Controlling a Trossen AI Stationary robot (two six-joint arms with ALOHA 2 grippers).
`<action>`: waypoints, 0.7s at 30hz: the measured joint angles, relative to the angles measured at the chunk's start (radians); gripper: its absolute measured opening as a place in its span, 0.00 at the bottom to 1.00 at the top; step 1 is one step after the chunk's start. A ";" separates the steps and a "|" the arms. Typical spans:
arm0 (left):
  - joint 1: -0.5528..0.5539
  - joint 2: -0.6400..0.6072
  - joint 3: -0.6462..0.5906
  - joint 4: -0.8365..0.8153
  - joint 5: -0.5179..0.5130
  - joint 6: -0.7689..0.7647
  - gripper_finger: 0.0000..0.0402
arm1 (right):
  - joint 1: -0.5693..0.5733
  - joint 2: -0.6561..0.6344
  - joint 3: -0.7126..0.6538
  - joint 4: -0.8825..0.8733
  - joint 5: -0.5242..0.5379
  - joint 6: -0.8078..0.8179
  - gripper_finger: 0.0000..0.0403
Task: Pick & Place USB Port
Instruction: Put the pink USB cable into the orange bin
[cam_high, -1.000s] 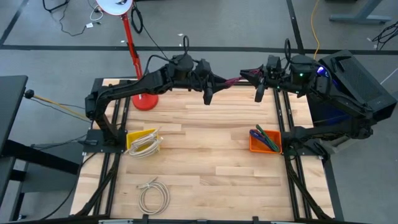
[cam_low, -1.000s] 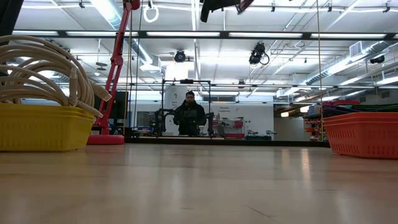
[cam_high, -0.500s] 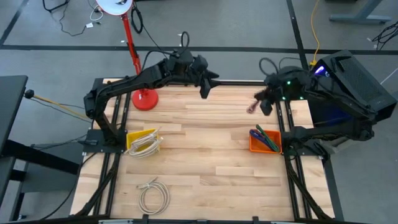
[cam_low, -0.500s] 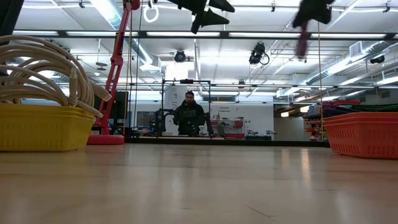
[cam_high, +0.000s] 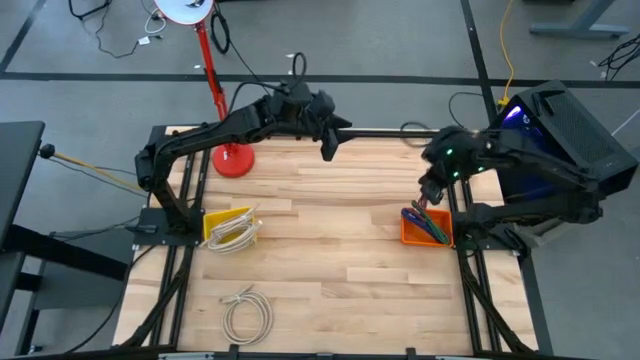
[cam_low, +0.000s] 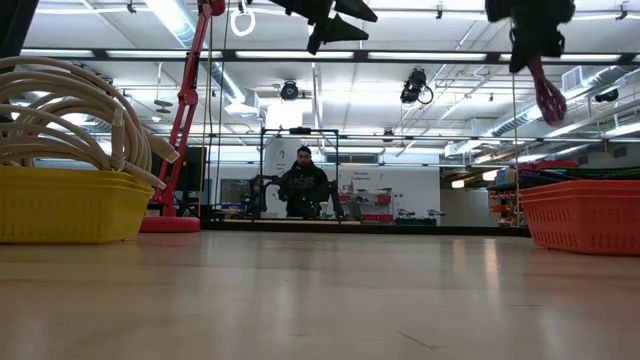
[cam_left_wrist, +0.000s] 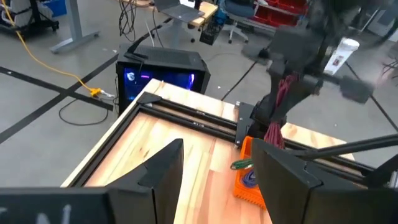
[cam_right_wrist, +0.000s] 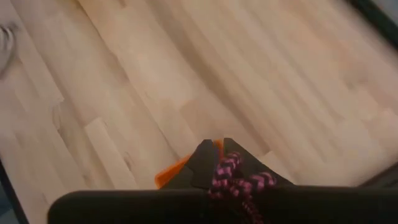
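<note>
My right gripper (cam_high: 428, 190) is shut on a pink-and-black braided cable (cam_low: 546, 92) and hangs above the orange basket (cam_high: 412, 234) at the table's right edge. The basket holds a few coloured cables. The cable's loose end dangles below the gripper (cam_low: 535, 45), clear of the basket (cam_low: 585, 215). My left gripper (cam_high: 330, 142) is open and empty, high above the far edge near the table's middle. It also shows at the top of the low view (cam_low: 335, 18). The left wrist view (cam_left_wrist: 217, 163) shows the right arm, the cable (cam_left_wrist: 277, 118) and the basket (cam_left_wrist: 247, 185). My right gripper pinches a bunched part of the braided cable (cam_right_wrist: 231, 169) between its two fingers. The fingers point down from above. The cable hangs slack below them (cam_high: 425, 205), lifted clear of the table and of the basket. Which part along the cable's length it has is hidden by the gripper.
A yellow basket (cam_high: 228, 228) full of white cables stands at the left edge. A white cable coil (cam_high: 247, 313) lies near the front left. A red lamp base (cam_high: 232, 160) stands at the far left. A person (cam_low: 305, 185) stands in the room beyond the table.
The cable spanned between both grippers at the far edge; now it hangs from my right gripper alone. My right gripper has carried it toward the table's right and near side and down, over the orange basket. My left gripper has drawn back slightly toward the left.
</note>
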 joint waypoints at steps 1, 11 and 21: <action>0.000 0.000 0.000 -0.008 0.000 0.001 0.48 | 0.009 -0.001 -0.035 0.017 -0.004 0.006 0.04; 0.002 0.000 0.000 -0.061 0.000 0.022 0.48 | 0.066 -0.029 -0.310 0.203 -0.074 0.056 0.04; 0.002 0.000 0.000 -0.080 0.000 0.034 0.48 | 0.069 -0.216 -0.381 0.202 -0.033 0.135 0.04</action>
